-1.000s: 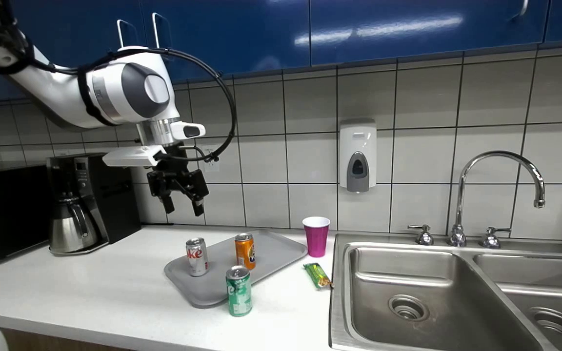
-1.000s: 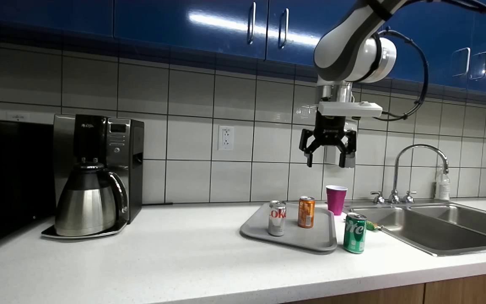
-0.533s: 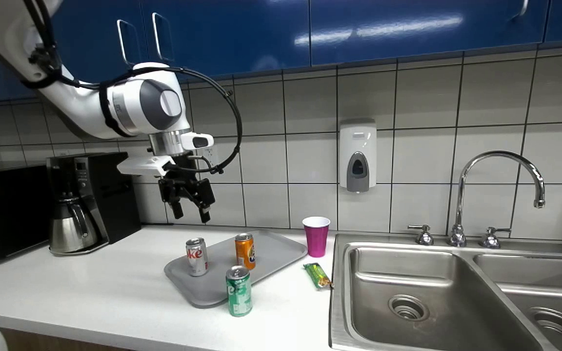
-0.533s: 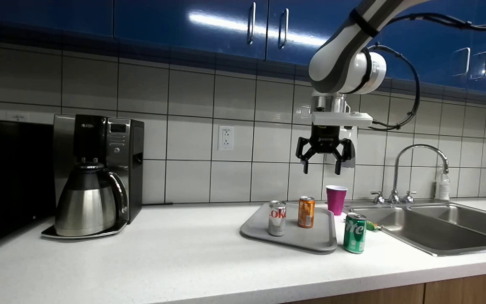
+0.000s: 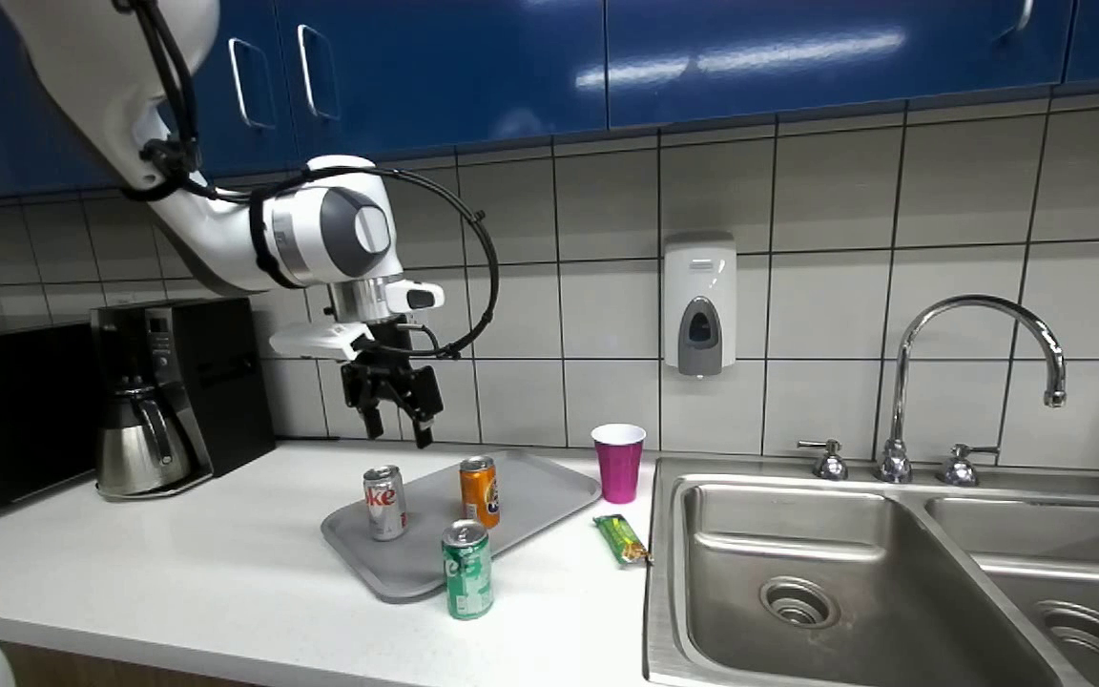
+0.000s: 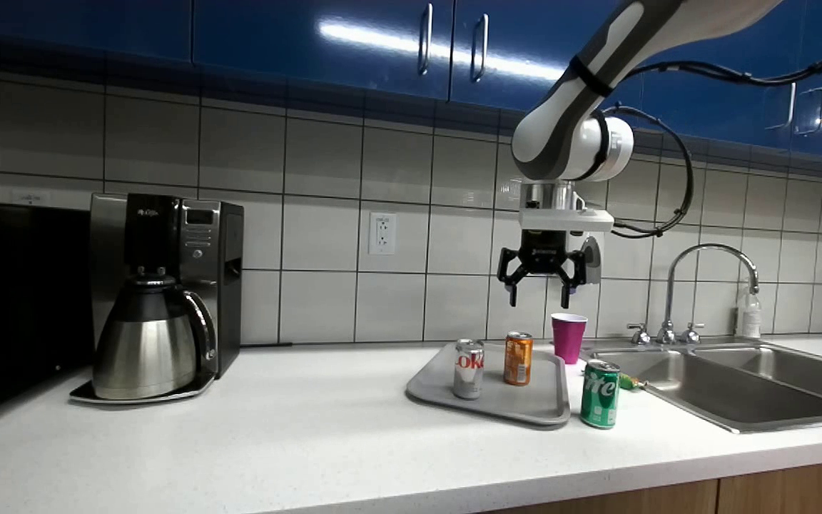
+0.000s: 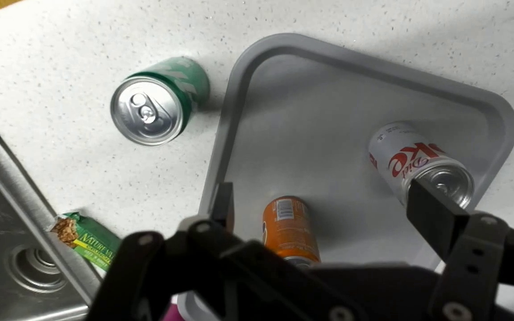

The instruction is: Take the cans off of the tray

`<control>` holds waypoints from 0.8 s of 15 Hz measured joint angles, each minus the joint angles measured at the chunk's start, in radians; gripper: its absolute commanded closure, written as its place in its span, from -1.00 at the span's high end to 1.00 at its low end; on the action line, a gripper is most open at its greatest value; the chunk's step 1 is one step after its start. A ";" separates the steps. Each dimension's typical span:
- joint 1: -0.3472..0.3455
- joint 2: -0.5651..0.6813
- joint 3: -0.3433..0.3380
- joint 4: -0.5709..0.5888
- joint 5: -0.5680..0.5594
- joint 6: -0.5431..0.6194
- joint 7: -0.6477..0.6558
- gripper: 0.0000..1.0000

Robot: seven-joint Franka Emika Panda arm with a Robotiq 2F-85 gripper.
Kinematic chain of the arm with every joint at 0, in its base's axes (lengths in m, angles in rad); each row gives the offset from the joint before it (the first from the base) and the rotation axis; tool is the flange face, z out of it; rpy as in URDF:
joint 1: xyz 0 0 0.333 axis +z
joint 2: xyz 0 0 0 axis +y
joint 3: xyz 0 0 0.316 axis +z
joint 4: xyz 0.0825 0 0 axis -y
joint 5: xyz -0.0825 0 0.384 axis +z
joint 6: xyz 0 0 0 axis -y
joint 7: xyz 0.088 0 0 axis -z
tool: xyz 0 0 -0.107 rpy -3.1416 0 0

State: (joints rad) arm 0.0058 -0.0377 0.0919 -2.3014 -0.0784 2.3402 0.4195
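The silver can with red marks (image 5: 385, 506) (image 6: 468, 373) (image 7: 393, 149) and the orange can (image 5: 480, 491) (image 6: 518, 359) (image 7: 289, 225) stand upright on the flat grey tray (image 5: 545, 482) (image 6: 543, 403) (image 7: 310, 89). The green can (image 5: 466, 572) (image 6: 600, 396) (image 7: 188, 80) stands upright on the counter beside the tray, apart from its edge. My gripper (image 5: 399, 435) (image 6: 539, 298) (image 7: 321, 198) is open and empty, pointing down above the tray and higher than the can tops. In the wrist view the orange can shows between the fingers, its top partly hidden; a finger covers part of the silver can's top.
A pink cup (image 5: 619, 465) (image 6: 569, 339) stands by the tray's far corner. A green-wrapped bar (image 5: 620, 539) (image 7: 89, 240) lies near the steel sink (image 5: 669, 572). A coffee maker (image 5: 189, 391) (image 6: 168, 300) stands on the counter (image 6: 275, 442). A soap dispenser (image 5: 699, 305) hangs on the wall.
My gripper has come down towards the tray, moving rightward in an exterior view and slightly leftward in another. It stays open. The cans and tray have not moved.
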 measured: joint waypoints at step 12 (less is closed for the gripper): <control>0.019 0.131 -0.036 0.102 0.000 -0.001 0.000 1.00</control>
State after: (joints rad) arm 0.0245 0.0937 0.0557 -2.1999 -0.0784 2.3396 0.4196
